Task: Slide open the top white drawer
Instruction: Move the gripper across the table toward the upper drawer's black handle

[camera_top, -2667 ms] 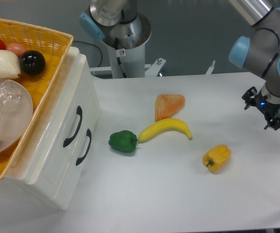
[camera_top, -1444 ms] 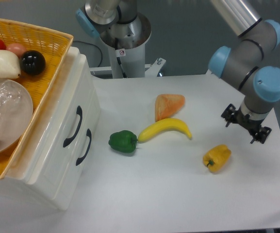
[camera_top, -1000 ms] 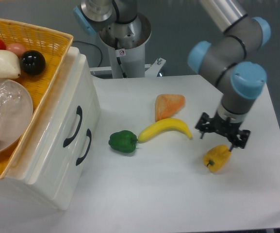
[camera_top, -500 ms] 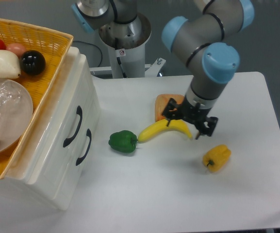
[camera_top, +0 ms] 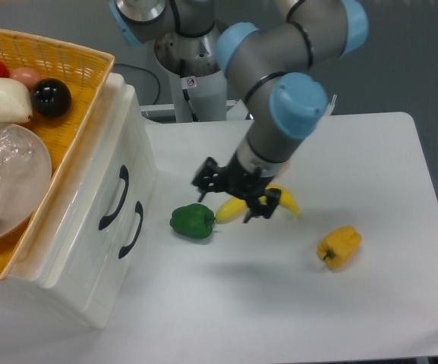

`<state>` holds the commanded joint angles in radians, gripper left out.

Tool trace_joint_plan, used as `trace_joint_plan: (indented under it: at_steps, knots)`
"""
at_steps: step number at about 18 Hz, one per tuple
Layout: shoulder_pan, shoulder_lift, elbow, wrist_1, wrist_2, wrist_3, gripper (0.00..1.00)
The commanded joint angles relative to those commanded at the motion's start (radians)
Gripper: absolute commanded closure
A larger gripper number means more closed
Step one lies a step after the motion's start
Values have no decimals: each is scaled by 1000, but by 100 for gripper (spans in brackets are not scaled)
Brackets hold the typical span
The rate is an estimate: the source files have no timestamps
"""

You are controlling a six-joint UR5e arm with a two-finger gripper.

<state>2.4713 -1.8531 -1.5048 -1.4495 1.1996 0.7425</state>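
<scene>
The white cabinet stands at the left of the table, its front facing right. The top white drawer (camera_top: 91, 199) is shut, and its curved black handle (camera_top: 115, 197) sits left of the lower drawer's handle (camera_top: 131, 229). My gripper (camera_top: 236, 195) hangs open with nothing between its fingers, above the table over the left part of the banana (camera_top: 285, 202). It is well to the right of both handles and touches neither.
A green pepper (camera_top: 192, 221) lies between the gripper and the cabinet. A yellow pepper (camera_top: 338, 246) lies to the right. A wicker basket (camera_top: 67, 57) with fruit and a clear bowl (camera_top: 10, 178) rests on top of the cabinet. The robot base (camera_top: 196, 72) stands at the back.
The arm has swept left from the table's right edge, past the yellow pepper, to above the banana. Its elbow now hides the orange piece behind the banana. The drawer has not moved.
</scene>
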Motion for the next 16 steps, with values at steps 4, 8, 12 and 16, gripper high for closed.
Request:
trace_joint_plan:
  at_steps: [4,8,12,16]
  knots:
    - [-11,20,-2,-55,-38,-2,0]
    - [-32,22,-8,-80,-58,-3,0]
    - [-48,26,-21,-80,-84,-20,0]
    - [-63,26,-21,-77,-89,-52,0]
